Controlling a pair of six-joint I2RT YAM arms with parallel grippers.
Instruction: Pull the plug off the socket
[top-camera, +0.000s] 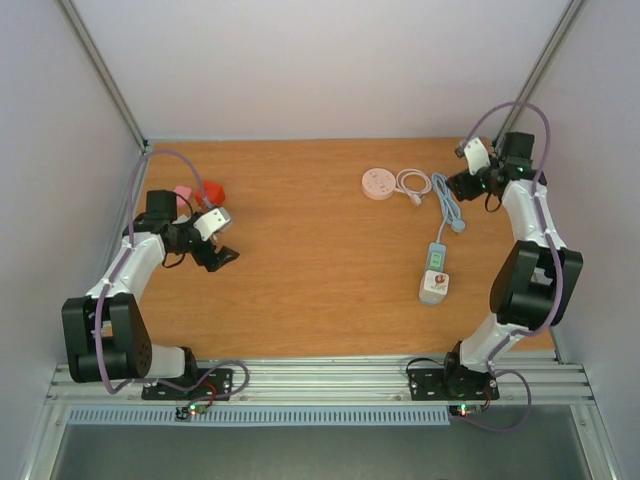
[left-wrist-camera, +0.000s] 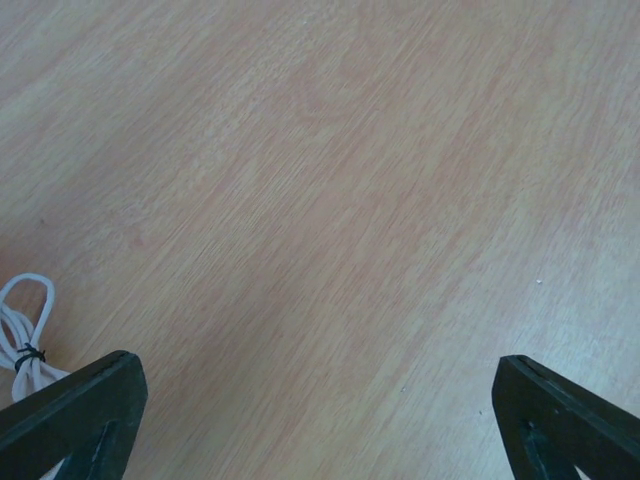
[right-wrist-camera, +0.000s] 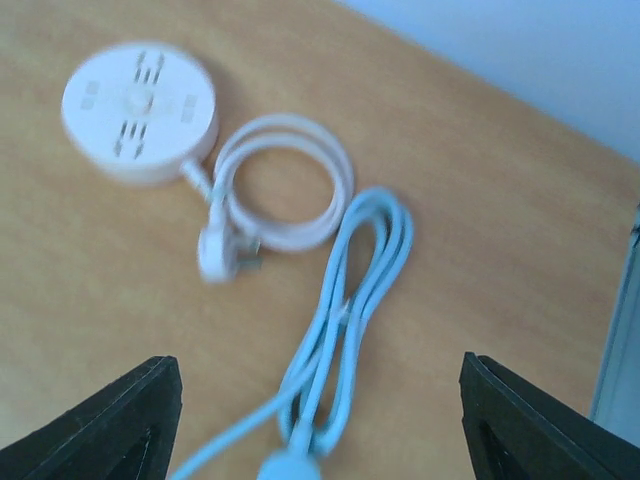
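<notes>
Top external view shows the wooden desk (top-camera: 300, 300) with the socket strip (top-camera: 437, 257), a small light blue block with a green patch, lying on its right half, to the left of the right arm's elbow. The white plug (top-camera: 433, 288), marked with a reddish spot, sits joined to the strip's near end. A light blue cable (top-camera: 447, 210) runs from the strip's far end toward the back of the desk. Beside that cable lie a round white socket (top-camera: 378, 183) and its coiled white cord (top-camera: 413, 182). The right gripper (top-camera: 458, 185) hovers at the far right, just beside the blue cable and well apart from the plug. The left gripper (top-camera: 222, 257) hangs over the left half, near a pink object (top-camera: 184, 193) and a red object (top-camera: 211, 190). Left wrist view shows the left gripper (left-wrist-camera: 315, 385) with its fingers spread wide over bare wood, nothing between them, and a tied white cable (left-wrist-camera: 27, 352) at the lower left edge. Right wrist view, somewhat blurred, shows the right gripper (right-wrist-camera: 318, 385) with its fingers apart and empty above the blue cable (right-wrist-camera: 340, 310), with the round socket (right-wrist-camera: 138, 105) and coiled cord (right-wrist-camera: 342, 180) beyond; the plug and strip are outside this view.
</notes>
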